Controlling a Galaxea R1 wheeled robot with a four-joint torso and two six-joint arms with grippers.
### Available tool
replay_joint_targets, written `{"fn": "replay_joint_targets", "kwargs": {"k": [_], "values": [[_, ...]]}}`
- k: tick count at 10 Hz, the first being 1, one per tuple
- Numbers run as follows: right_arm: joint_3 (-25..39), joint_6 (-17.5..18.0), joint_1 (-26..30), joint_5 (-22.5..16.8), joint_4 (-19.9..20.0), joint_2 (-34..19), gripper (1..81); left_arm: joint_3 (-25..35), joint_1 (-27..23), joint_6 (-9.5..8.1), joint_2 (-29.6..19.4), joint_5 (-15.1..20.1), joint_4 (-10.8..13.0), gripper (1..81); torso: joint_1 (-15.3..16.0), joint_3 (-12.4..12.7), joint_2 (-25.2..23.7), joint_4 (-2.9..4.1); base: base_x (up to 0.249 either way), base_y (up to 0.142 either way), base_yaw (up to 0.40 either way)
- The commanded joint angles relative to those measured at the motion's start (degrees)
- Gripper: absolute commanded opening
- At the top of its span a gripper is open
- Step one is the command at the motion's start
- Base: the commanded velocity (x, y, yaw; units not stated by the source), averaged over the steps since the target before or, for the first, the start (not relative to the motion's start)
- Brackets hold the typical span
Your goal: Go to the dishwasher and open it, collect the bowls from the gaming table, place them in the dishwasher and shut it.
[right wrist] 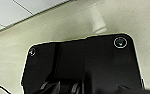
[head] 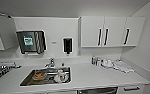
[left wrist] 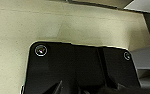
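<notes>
From the head view, the robot faced a kitchen counter squarely, close enough that its front edge ran along the bottom of the picture, probably so the arms could reach what sat under it. The dishwasher showed as a grey strip just below the counter edge, right of the sink; its door looked shut, so the opening step seemed not yet done. One sink held a few dishes, too blurred to count. One tap stood behind it. On the wall hung one towel dispenser and one dark soap dispenser, both within reach of the sink. Three cabinet doors hung above the counter. Small bottles clustered by the wall; their number was unclear.

In the left wrist view, pale floor lay below the arm; whether its fingers were released or clenched could not be told.

In the right wrist view, pale floor again, and its fingers likewise could not be read.
</notes>
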Motion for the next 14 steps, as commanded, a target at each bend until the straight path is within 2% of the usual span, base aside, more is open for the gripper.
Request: {"fn": "replay_joint_targets", "kwargs": {"k": [1, 6, 9, 10, 12, 13, 14], "values": [[0.12, -0.16, 3.51, -2.31, -0.42, -0.62, 81.1, 0.07, -3.60, 0.38, 0.03, 2.25, 0.46, 81.1, 0.00, 0.00, 0.00, 0.00, 0.000, 0.000, 0.000], [1.16, -0.08, 3.07, -2.31, -0.34, -1.66, 81.1, 2.08, -3.60, 0.28, -1.72, 2.34, 0.37, 81.1, 0.00, -0.02, 0.02, 0.00, 0.000, 0.000, 0.000], [9.33, 0.63, 2.98, -2.31, 0.01, -7.46, 81.1, 9.20, -3.51, 0.29, -6.73, 2.07, 0.19, 81.1, 0.00, -0.02, 0.02, 0.00, 0.000, 0.000, 0.000], [12.31, 0.63, 2.98, -2.40, 0.01, -9.39, 81.1, 10.34, -3.51, 0.29, -7.61, 1.03, 0.19, 81.1, 3.69, -0.02, -5.71, 0.00, 0.000, 0.000, 0.000], [17.93, 0.63, 3.33, -4.07, 0.19, -13.25, 81.1, 10.70, -3.51, 0.29, -8.40, 0.67, 0.19, 81.1, 4.61, -0.02, -7.21, 0.00, 0.000, 0.000, 0.000], [20.24, 0.63, 3.42, -4.07, 0.36, -15.20, 81.1, 10.70, -3.51, 0.37, -8.76, 0.67, 0.19, 81.1, 5.75, -4.40, -9.09, 0.00, 0.000, 0.000, 0.000], [21.30, 0.72, 3.60, -4.07, 0.45, -16.35, 81.1, 10.79, -3.51, 0.29, -9.02, 0.67, 0.19, 81.1, 6.80, -5.49, -10.73, 0.00, 0.000, 0.000, 0.000]]}}
